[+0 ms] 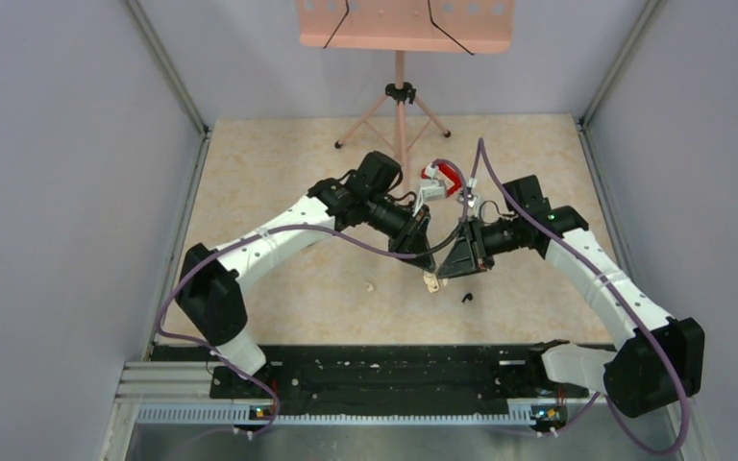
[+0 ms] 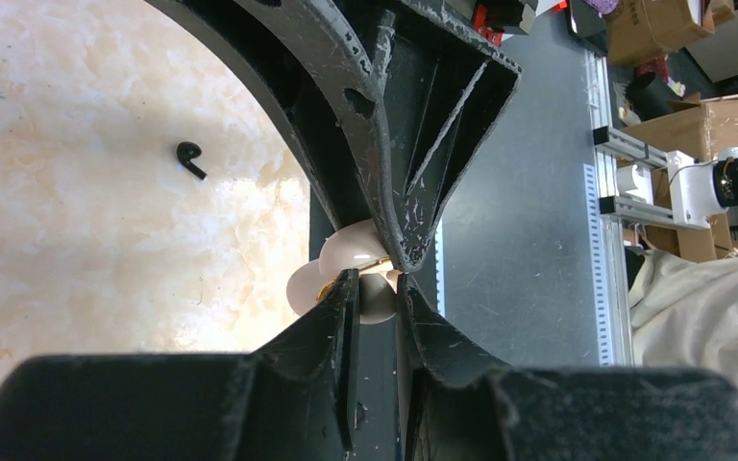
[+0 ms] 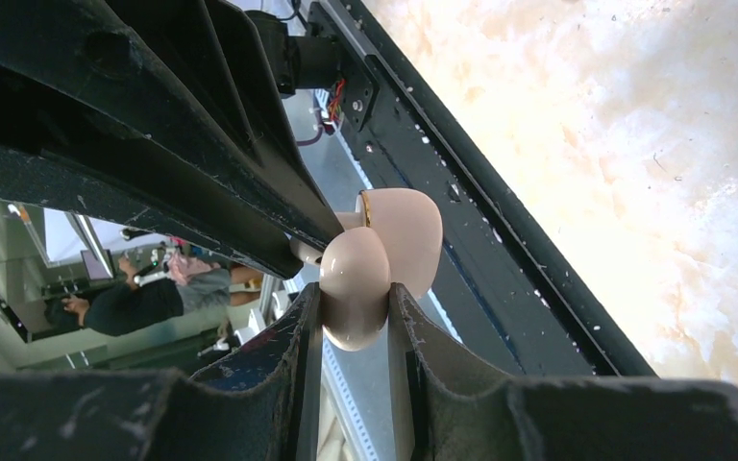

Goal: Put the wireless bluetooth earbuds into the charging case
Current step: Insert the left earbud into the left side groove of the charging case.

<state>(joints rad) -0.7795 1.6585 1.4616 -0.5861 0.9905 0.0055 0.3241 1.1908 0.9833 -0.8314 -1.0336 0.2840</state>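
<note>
The charging case is a glossy cream-beige shell, hinged open, held up over the table between both arms. My right gripper is shut on one rounded half. My left gripper is shut on the case from the other side, pinching a half by the gold hinge. Seen from above, the case hangs below the meeting fingertips of the left gripper and right gripper. One black earbud with a hooked stem lies loose on the table just right of the case, and the left wrist view shows the earbud too.
A red tray with a white bracket sits behind the grippers. A pink tripod stand stands at the back of the table. A small pale speck lies left of the case. The black base rail runs along the near edge.
</note>
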